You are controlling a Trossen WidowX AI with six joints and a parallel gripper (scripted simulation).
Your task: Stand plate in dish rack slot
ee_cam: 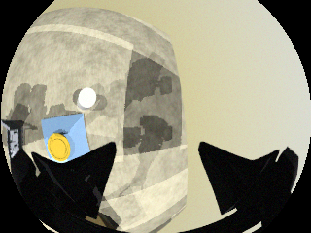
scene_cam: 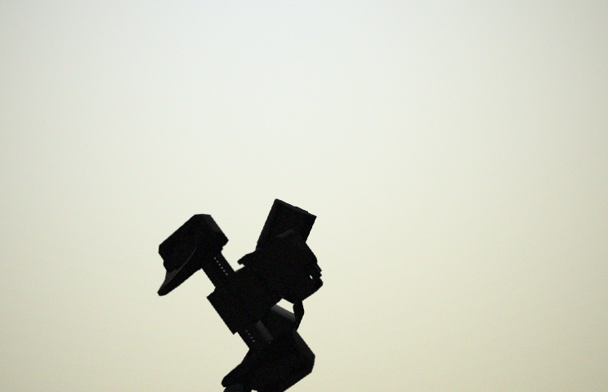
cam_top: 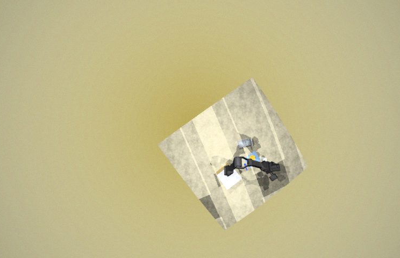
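The yellow round plate [cam_top: 251,157] [ee_cam: 58,148] lies on a blue square [cam_top: 256,153] [ee_cam: 73,125]. In the wrist view it is at the lower left, just beyond the left finger. The grey-white dish rack [cam_top: 245,143] [ee_cam: 14,138] stands beyond the blue square in the top view and is cut off at the left edge of the wrist view. No plate shows in it. My gripper [scene_cam: 191,338] [ee_cam: 158,147] is wide open with nothing between its fingers. It is raised above the table and away from the plate. The exterior view shows only the dark gripper and arm against the background.
A white round object [cam_top: 264,159] [ee_cam: 87,97] stands near the blue square. A small dark-blue item [cam_top: 245,165] lies beside the arm. A white square [cam_top: 229,180] is at the arm's base. The table's edge [ee_cam: 187,194] runs between the fingers in the wrist view.
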